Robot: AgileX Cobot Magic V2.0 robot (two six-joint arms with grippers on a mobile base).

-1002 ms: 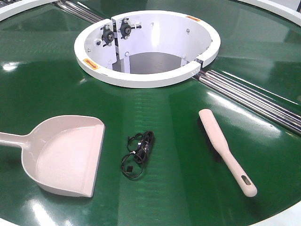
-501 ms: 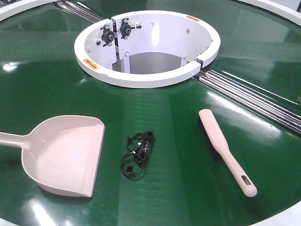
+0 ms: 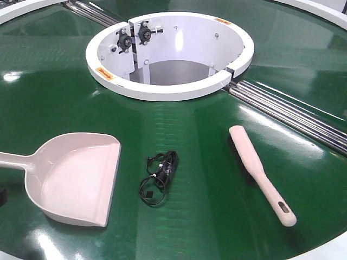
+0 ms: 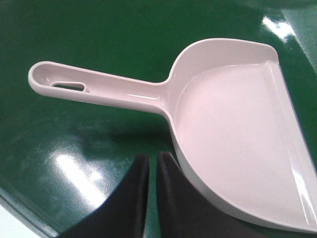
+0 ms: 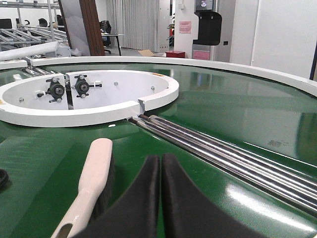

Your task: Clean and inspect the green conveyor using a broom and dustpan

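From the front, the pale beige-pink plastic dustpan point(image 3: 81, 181) lies empty on the glossy dark-green conveyor belt point(image 3: 54, 108). A small black tangle of cable point(image 3: 159, 177) sits between it and the long beige-pink hand broom point(image 3: 260, 170).

Left wrist view: the left gripper point(image 4: 152, 158) holds nothing, its fingers almost together with only a thin slit between them, just beside the pan's rounded rear wall.

Right wrist view: the right gripper point(image 5: 161, 157) has its fingers pressed together and empty, with the broom lying just to their left.

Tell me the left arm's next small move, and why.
Probably open the left gripper and shift it over the dustpan handle: its jaws look shut, it sits by the bowl, and the dustpan lies ungrasped on the green conveyor.
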